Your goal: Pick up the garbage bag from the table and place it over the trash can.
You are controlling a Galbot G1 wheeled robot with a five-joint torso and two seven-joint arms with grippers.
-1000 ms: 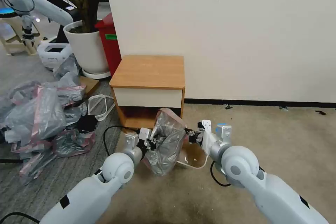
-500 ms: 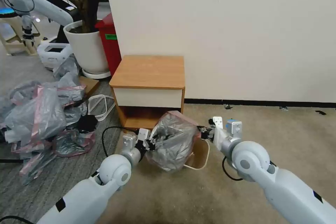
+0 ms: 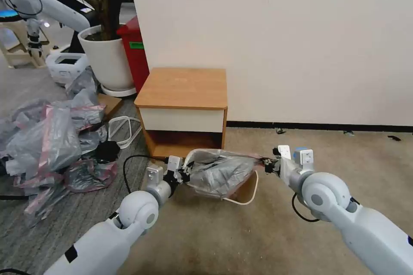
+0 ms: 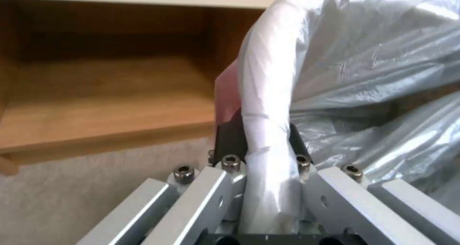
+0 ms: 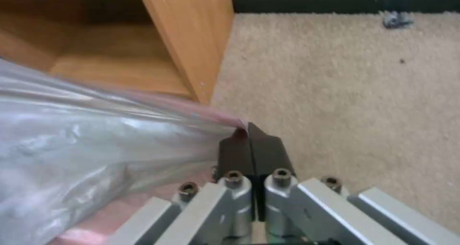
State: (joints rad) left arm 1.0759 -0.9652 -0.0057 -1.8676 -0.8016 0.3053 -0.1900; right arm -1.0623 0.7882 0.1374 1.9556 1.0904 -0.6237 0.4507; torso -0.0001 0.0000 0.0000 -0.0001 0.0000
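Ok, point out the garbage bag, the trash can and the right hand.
garbage bag [image 3: 219,171], head view, crinkled grey middle.
trash can [image 3: 251,192], head view, rolled rim at its right corner.
right hand [image 5: 249,137], right wrist view, tips pinching the bag's edge.

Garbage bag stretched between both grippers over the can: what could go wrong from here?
1. The right gripper pinches only a thin corner of the garbage bag; the film might slip out or tear under tension.
2. The left gripper clamps a bunched fold, so the mouth may not open evenly.
3. The trash can rim shows at the right side alone; the bag might miss that corner.
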